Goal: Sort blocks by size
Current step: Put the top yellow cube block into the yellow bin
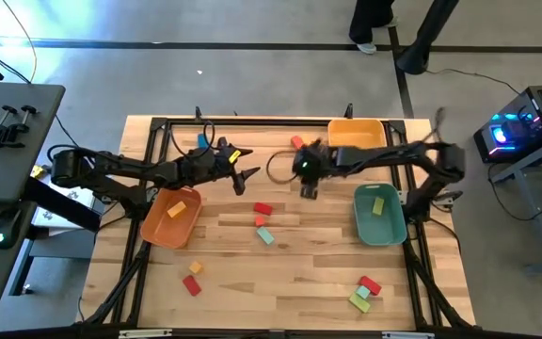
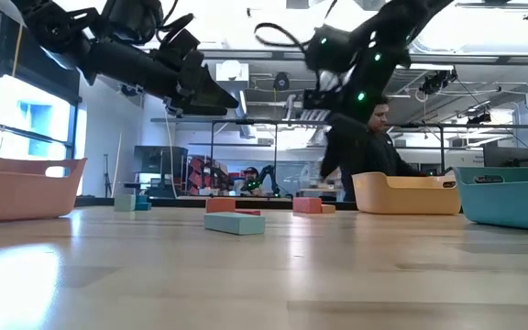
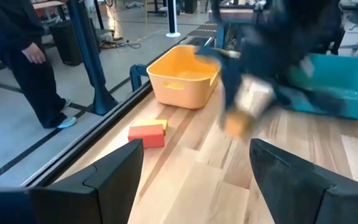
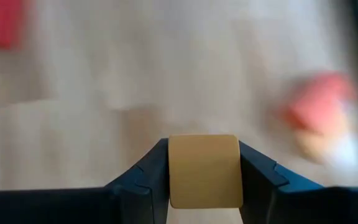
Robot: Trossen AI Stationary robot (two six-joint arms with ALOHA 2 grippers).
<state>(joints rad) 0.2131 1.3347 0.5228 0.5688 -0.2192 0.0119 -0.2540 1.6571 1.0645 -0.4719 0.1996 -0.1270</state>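
Observation:
My right gripper (image 1: 309,191) is above the table's far middle, shut on a small yellow block (image 4: 204,171). My left gripper (image 1: 248,179) is open and empty, held above the table to the left of it; its fingers frame the left wrist view (image 3: 194,171). Loose blocks lie flat on the table: a red one (image 1: 263,209), a small orange one (image 1: 260,221) and a teal one (image 1: 266,235) in the middle, and a red and yellow pair (image 3: 148,134) near the far edge. More blocks lie near the front. My right gripper pinches the yellow block's two opposite side faces (image 4: 173,171) between its two fingers. The fingers point down at the table. The block is lifted clear of the table and sits square between the fingers.
An orange bin (image 1: 158,231) at the left holds a yellow block. A yellow bin (image 1: 356,124) stands at the far edge. A teal bin (image 1: 389,231) at the right holds a light green block. Blocks lie front left (image 1: 192,285) and front right (image 1: 370,284). A person stands beyond the table (image 2: 374,147).

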